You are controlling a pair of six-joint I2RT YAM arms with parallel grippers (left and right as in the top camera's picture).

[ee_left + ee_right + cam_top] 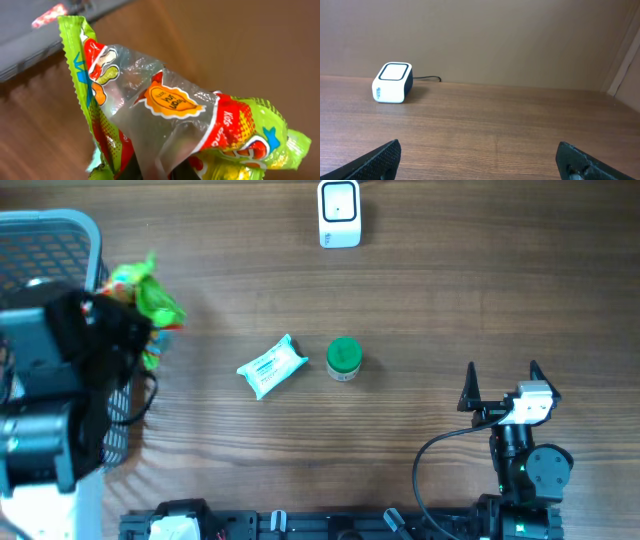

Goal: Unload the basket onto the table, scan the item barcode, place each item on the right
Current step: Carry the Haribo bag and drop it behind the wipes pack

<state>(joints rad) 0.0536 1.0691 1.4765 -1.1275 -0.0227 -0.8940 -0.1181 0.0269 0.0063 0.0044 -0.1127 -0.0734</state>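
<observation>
Table [450, 290]: basket [50, 240] sits at the 10 o'clock edge, probably the source or drop bin

My left pincer [130, 325] is clamped shut on the snack bag [200, 125], lifted just beside the basket's 3 o'clock rim; wrist view shows crinkled film only, no barcode visible, so I reckon it needs turning before presenting

My right pincer [502, 370] is parked at 4 o'clock, jaws spread wide, empty, likely kept out of the scan path

Scanner [339, 213] at 12 o'clock, window up, well apart from the bag

Wipes pack [271, 367] and green-lid jar [344, 358] wait mid-table, side by side, untouched
</observation>
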